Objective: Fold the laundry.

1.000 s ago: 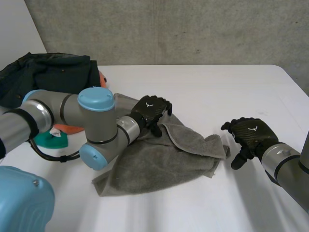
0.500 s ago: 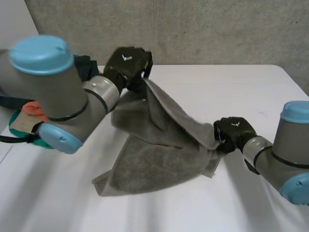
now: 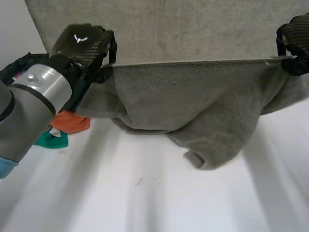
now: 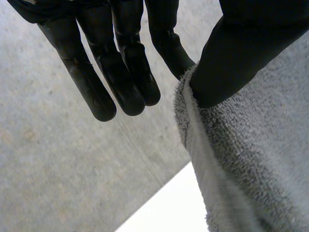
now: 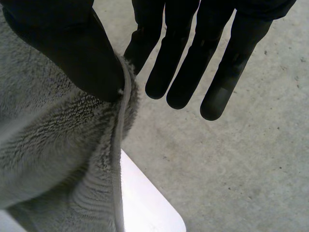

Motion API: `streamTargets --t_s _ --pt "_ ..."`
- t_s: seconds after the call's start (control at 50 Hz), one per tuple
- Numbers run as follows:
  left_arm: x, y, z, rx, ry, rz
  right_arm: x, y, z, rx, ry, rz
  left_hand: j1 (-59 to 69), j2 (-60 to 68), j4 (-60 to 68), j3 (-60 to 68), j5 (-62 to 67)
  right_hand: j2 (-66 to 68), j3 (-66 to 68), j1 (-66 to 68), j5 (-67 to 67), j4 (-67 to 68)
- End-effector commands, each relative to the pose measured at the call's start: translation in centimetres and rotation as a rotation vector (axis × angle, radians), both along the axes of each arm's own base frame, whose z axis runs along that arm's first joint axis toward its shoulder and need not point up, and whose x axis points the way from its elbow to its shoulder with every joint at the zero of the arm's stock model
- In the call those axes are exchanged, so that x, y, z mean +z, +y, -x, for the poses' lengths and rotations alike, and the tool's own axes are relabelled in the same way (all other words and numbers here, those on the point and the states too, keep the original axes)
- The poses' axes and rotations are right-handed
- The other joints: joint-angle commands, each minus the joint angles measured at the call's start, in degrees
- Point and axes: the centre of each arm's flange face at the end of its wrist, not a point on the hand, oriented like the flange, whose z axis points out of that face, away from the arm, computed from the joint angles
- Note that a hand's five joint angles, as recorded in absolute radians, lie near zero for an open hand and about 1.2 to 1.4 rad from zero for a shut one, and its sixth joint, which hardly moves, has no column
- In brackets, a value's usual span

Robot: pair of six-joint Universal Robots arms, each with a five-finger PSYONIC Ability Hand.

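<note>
The white table (image 3: 145,203) is bare along its front, with nothing under the cloth but its own surface. Above it hangs the towel (image 3: 203,101), grey and thick-piled. It is held up in the air by its top edge, which is drawn taut and nearly level between the two hands. The rest droops in loose folds, with the lowest lump sagging toward the table; whether it touches I can't tell.

The left hand (image 3: 84,43) has one top corner. Its thumb pins the hem against one finger while the other fingers stand out straight and hold nothing. The right hand (image 3: 294,41) has the other top corner the same way, with the thumb pressed on the hem and the remaining fingers straight and free.

It looks soft and floppy, a little weighty for a cloth, and not slippery, since the pile should give the fingers purchase. The stitched hem is the firm part, so the corners look like the right places to hold. A grip in the middle would only bunch it.

Behind the left arm lie an orange cloth (image 3: 72,123), a teal cloth (image 3: 50,140) and a dark garment (image 3: 19,67). Beyond everything is the concrete wall (image 3: 193,29).
</note>
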Motion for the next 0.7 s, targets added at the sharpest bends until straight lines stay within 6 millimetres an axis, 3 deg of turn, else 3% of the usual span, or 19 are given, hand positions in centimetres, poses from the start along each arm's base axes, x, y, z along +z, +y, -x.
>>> streamTargets --t_s 0.02,0.1,0.16,0.18,0.2,0.24,0.28,0.3,0.34,0.36,0.4,0.44,0.54,0.66,0.7 --pt "-5.1 -1.0 0.4 -0.005 -0.068 -0.130 -2.8 -0.1 -1.5 0.051 0.046 -0.122 13.6 11.5 11.3 11.9 13.7 12.7 12.3 15.0 13.7 11.6" --pt "-9.0 -3.0 1.3 -0.001 -0.114 -0.205 -6.8 -2.2 -2.6 0.066 0.082 -0.233 13.6 11.5 11.3 11.9 13.7 12.7 12.3 15.0 13.7 11.6" --pt "-9.6 -5.8 2.5 0.003 -0.135 -0.142 -7.5 -3.9 -3.1 0.064 0.078 -0.231 13.6 11.5 11.3 11.9 13.7 12.7 12.3 15.0 13.7 11.6" --pt "-9.1 -6.6 2.9 0.004 -0.134 -0.105 -7.2 -5.3 -3.4 0.052 0.063 -0.192 13.6 11.5 11.3 11.9 13.7 12.7 12.3 15.0 13.7 11.6" --pt "-8.5 -7.4 3.3 0.007 -0.127 -0.058 -6.8 -6.1 -3.6 0.043 0.055 -0.160 13.6 11.5 11.3 11.9 13.7 12.7 12.3 15.0 13.7 11.6" --pt "-5.2 -9.7 4.3 0.027 -0.074 0.111 -5.5 -7.8 -3.7 0.008 0.026 -0.069 13.6 11.5 11.3 11.9 13.7 12.7 12.3 15.0 13.7 11.6" --pt "-2.4 -10.7 4.9 0.035 -0.021 0.255 -2.4 -10.1 -3.6 -0.062 -0.056 0.123 13.6 11.5 11.3 11.9 13.7 12.7 12.3 15.0 13.7 11.6" --pt "0.9 -11.6 5.1 0.057 0.052 0.415 -1.1 -10.6 -3.5 -0.081 -0.094 0.196 13.6 11.5 11.3 11.9 13.7 12.7 12.3 15.0 13.7 11.6" --pt "3.9 -12.1 4.8 0.096 0.130 0.558 2.6 -11.5 -3.4 -0.107 -0.207 0.413 13.6 11.5 11.3 11.9 13.7 12.7 12.3 15.0 13.7 11.6" --pt "6.3 -12.5 4.1 0.151 0.205 0.676 3.3 -11.6 -3.4 -0.109 -0.231 0.460 13.6 11.5 11.3 11.9 13.7 12.7 12.3 15.0 13.7 11.6" --pt "8.1 -12.5 3.4 0.202 0.272 0.756 5.9 -11.3 -3.4 -0.090 -0.286 0.617 13.6 11.5 11.3 11.9 13.7 12.7 12.3 15.0 13.7 11.6" --pt "8.7 -11.8 3.5 0.214 0.291 0.763 6.3 -10.9 -3.6 -0.065 -0.284 0.643 13.6 11.5 11.3 11.9 13.7 12.7 12.3 15.0 13.7 11.6" --pt "6.3 -10.1 3.3 0.188 0.217 0.610 5.1 -10.2 -4.3 0.026 -0.235 0.583 13.6 11.5 11.3 11.9 13.7 12.7 12.3 15.0 13.7 11.6" --pt "3.4 -6.8 2.6 0.162 0.142 0.478 1.4 -8.6 -4.2 0.061 -0.178 0.361 13.6 11.5 11.3 11.9 13.7 12.7 12.3 15.0 13.7 11.6" --pt "1.5 -5.5 2.0 0.158 0.105 0.416 -0.4 -7.9 -3.9 0.063 -0.149 0.250 13.6 11.5 11.3 11.9 13.7 12.7 12.3 15.0 13.7 11.6"
